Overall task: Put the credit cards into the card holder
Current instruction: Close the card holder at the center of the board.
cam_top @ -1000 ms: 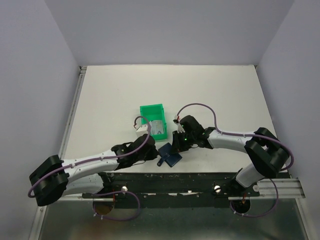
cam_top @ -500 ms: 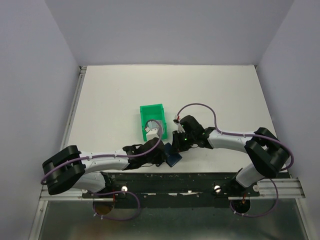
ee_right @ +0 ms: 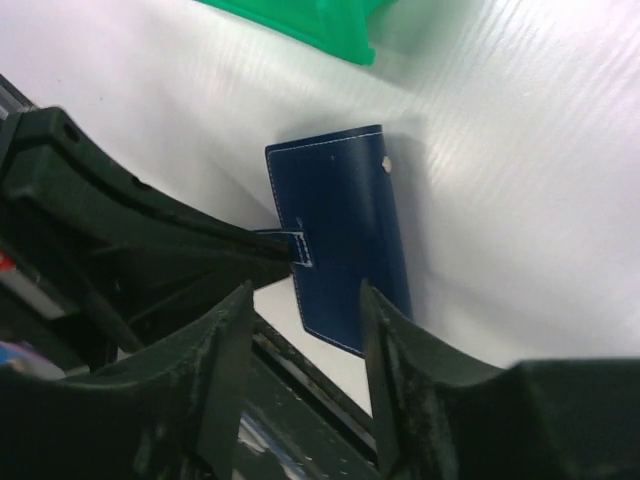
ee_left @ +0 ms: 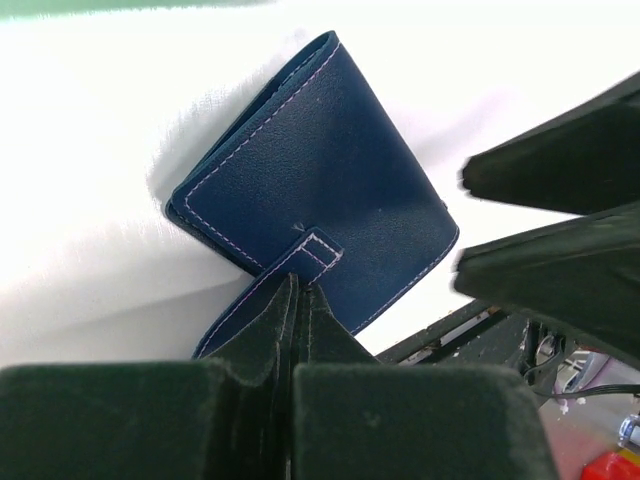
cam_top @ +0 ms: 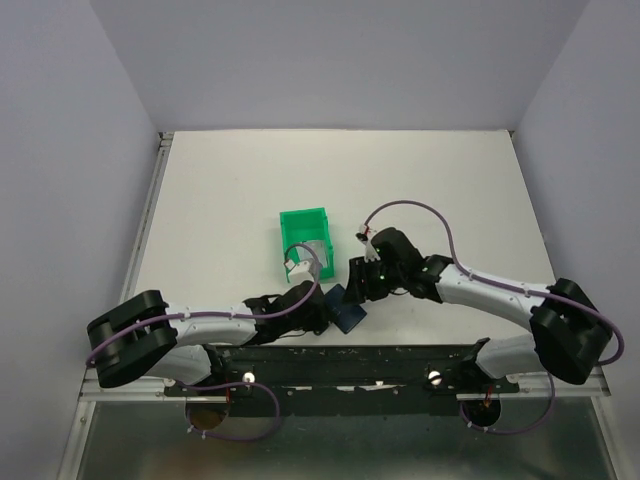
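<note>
The navy card holder (cam_top: pixel 347 313) lies closed near the table's front edge, also in the left wrist view (ee_left: pixel 320 180) and the right wrist view (ee_right: pixel 345 235). My left gripper (ee_left: pixel 297 287) is shut on its snap tab (ee_left: pixel 318 248), reaching in from the left (cam_top: pixel 322 312). My right gripper (ee_right: pixel 305 335) is open and empty, hovering over the holder's far end with a finger on each side (cam_top: pixel 358 285). A pale grey credit card (cam_top: pixel 316 252) lies in the green bin (cam_top: pixel 290 225). I cannot tell whether a second card is under it.
The green bin stands just behind the holder, and its corner shows in the right wrist view (ee_right: pixel 320 25). The black base rail (cam_top: pixel 380 358) runs along the front edge right below the holder. The two grippers are close together.
My left gripper has moved slightly right at the card holder and stayed shut. My right arm has stretched out, its gripper opening over the holder.
</note>
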### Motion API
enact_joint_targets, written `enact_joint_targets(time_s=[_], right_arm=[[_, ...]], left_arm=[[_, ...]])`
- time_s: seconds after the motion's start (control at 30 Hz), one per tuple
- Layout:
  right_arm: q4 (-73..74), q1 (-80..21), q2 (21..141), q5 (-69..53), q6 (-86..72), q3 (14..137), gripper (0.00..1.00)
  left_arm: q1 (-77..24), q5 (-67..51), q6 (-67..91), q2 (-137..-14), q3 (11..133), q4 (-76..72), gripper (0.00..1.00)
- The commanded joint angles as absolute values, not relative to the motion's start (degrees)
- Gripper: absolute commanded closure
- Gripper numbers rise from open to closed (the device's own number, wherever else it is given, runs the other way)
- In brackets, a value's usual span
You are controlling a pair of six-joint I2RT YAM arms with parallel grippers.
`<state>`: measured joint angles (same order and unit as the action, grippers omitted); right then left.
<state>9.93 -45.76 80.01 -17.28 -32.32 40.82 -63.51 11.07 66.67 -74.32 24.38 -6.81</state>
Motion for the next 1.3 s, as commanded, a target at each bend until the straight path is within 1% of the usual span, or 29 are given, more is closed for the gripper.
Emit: enact_joint_targets(time_s=[0.0,0.13,0.3,0.53,0.73,0.8,0.83,1.07,1.17,1.27], right_arm=[[19.14,-45.7,74.89,-10.65,-28.57,42.8,0.4],[22.23,-45.35,75.06,-8.88,-25.93,43.68,0.34],[21.01,-44.65,78.13,-10.89,-24.61,43.16,0.33],[11.88,-39.56,79.98,-22.92,-25.84,38.76,0.32],[5.2,-38.58,84.1,-29.26,-27.68,36.92,0.32],[2.83,-38.5,85.69,-30.93,-28.82,36.22,0.33],[-1.36,-38.41,88.22,-31.98,-30.92,35.17,0.34],[-8.69,-38.32,92.46,-34.62,-35.5,32.7,0.37],[-12.03,-38.23,93.51,-35.86,-37.17,31.64,0.41],[-14.23,-38.23,94.22,-37.79,-37.97,30.85,0.46]], left_arm=[[-63.98,10.46,66.97,-76.46,21.45,-4.22,1.0],[-63.99,10.46,66.97,-76.55,21.01,-4.48,1.0],[-64.16,10.46,67.06,-76.73,20.66,-4.66,1.0],[-64.42,10.28,67.67,-76.99,19.34,-5.45,1.0],[-64.42,10.37,67.85,-77.52,19.07,-5.98,1.0],[-64.51,10.28,67.94,-77.87,18.9,-6.33,1.0],[-64.42,10.2,68.2,-78.22,18.37,-7.02,1.0],[-64.51,9.84,68.2,-79.28,18.19,-7.82,1.0],[-64.51,9.67,68.12,-79.89,18.28,-8.17,1.0],[-64.51,9.58,68.03,-80.33,18.63,-8.26,1.0]])
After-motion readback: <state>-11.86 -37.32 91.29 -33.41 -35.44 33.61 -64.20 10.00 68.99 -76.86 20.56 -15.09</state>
